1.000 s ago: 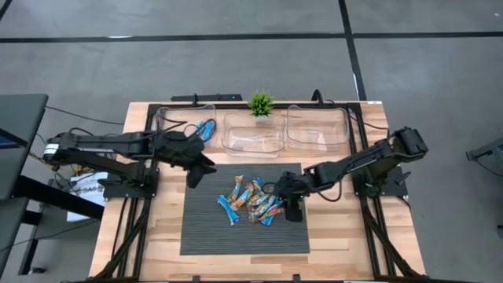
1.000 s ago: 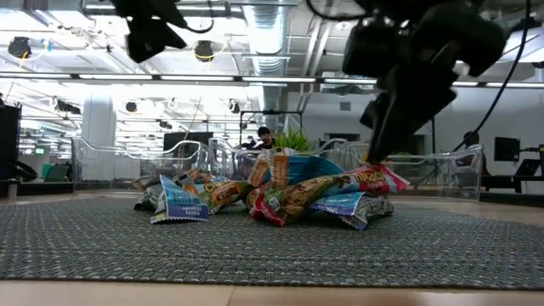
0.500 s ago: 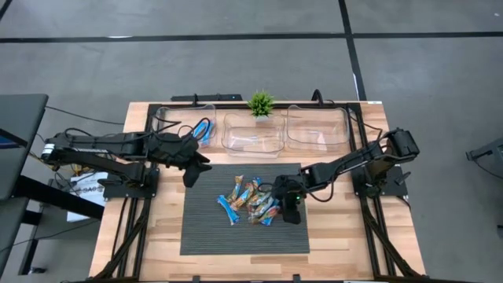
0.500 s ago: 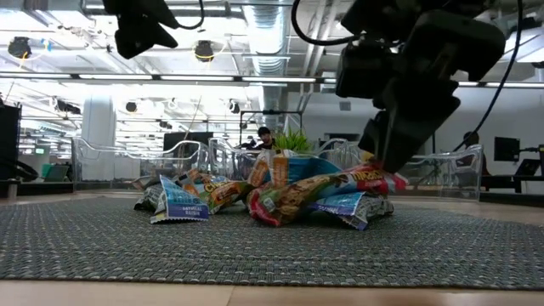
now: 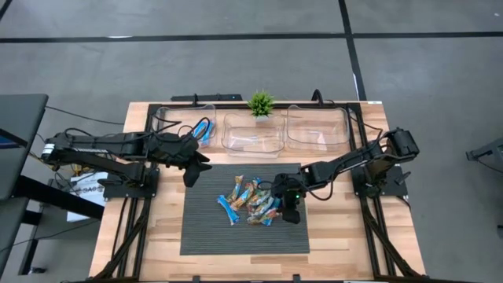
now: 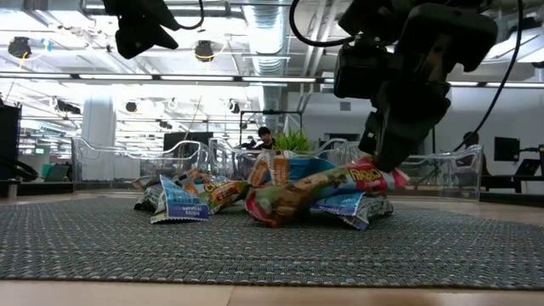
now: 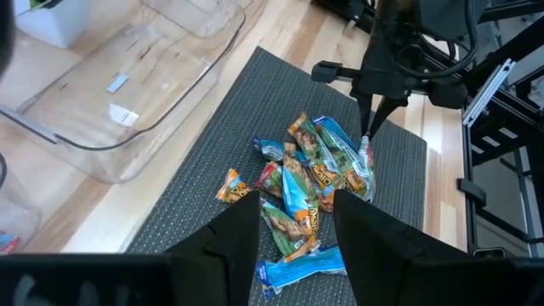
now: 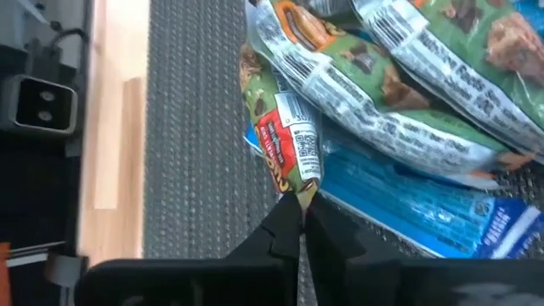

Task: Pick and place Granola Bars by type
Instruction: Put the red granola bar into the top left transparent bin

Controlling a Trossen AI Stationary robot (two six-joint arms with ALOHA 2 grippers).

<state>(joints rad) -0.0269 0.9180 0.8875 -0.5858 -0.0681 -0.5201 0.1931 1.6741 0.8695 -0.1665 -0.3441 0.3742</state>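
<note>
Several foil-wrapped granola bars (image 5: 250,201), blue and tan/red/green ones, lie heaped on the dark mat (image 5: 204,228); the low view shows the heap (image 6: 255,194) too. Blue bars (image 5: 206,130) lie in the far-left clear bin. My right gripper (image 5: 288,203) is at the heap's right side, shut on one multicoloured bar (image 8: 285,136). My left gripper (image 5: 193,171) hangs open above the mat's far left corner, well above the table (image 6: 140,34), touching nothing. Its wrist view looks down on the heap (image 7: 306,183). My right gripper pinches the crimped end (image 8: 303,189) of a red and green multicoloured bar between its two fingertips (image 8: 287,228). It comes slanting down from the table's right. That end (image 6: 374,174) is raised off the mat; the bar tilts down, its other end (image 6: 265,204) resting on the heap.
Three clear bins stand along the far edge: left (image 5: 177,124), middle (image 5: 253,135) and right (image 5: 317,126). A small green potted plant (image 5: 260,104) sits behind the middle bin. Bare mat lies near and left of the heap.
My left gripper has drawn back a little toward the table's left edge. My right gripper has edged in at the heap's right side, and the multicoloured bar's right end has risen slightly, so the bar lies straighter than before.
</note>
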